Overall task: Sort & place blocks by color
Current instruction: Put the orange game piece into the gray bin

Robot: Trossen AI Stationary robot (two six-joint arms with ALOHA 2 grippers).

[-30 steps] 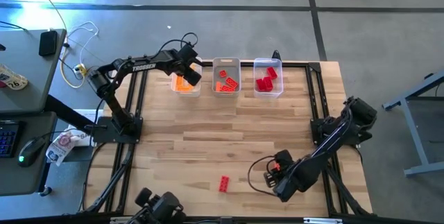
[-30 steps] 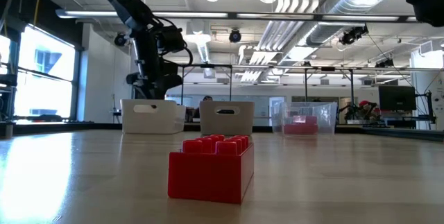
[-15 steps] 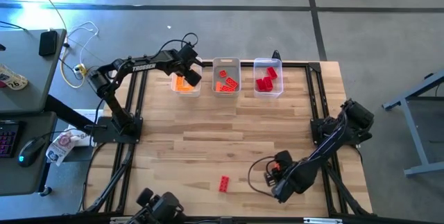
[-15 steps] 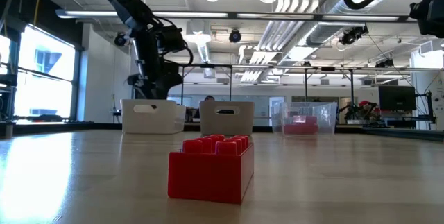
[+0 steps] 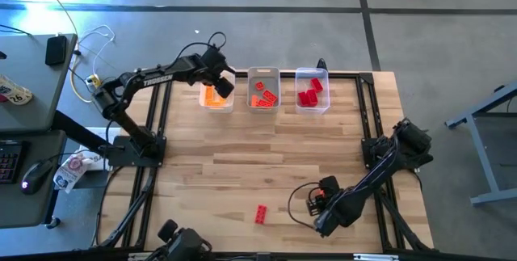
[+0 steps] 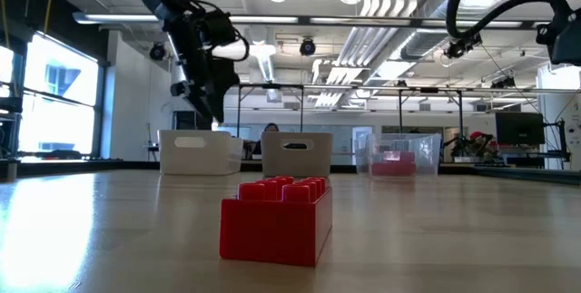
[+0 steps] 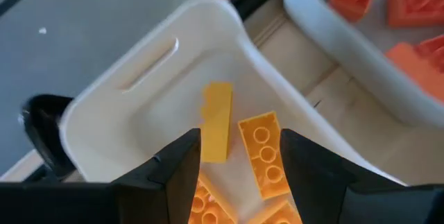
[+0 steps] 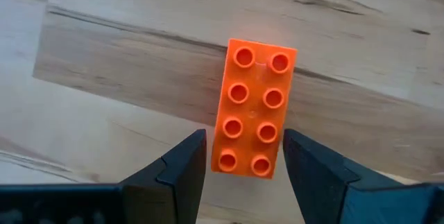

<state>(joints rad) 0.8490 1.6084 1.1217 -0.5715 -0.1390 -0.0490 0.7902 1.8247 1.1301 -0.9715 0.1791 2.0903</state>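
Note:
Three bins stand in a row at the table's far edge. The white bin [image 5: 216,106] holds yellow-orange blocks [image 7: 262,144], the grey bin [image 5: 263,73] orange-red blocks [image 5: 263,94], and the clear bin [image 5: 312,72] red blocks [image 5: 309,93]. My left gripper [image 7: 241,141] hangs open above the white bin, holding nothing. An orange block [image 8: 253,106] lies flat on the table, studs up. My right gripper [image 8: 244,138] points down over it, open, with a finger on either side of one end and a gap to each. A red block [image 5: 260,214] lies near the front edge.
Black frame rails [image 5: 157,124] run along the table's left and right sides beside the arm bases. A camera mount [image 5: 182,241] sits at the near edge. Bare wood [image 5: 266,152] lies between the bins and the two loose blocks.
My left gripper has risen a little above the white bin. My right gripper has sunk toward the orange block on the table. The blocks on the table have stayed where they were.

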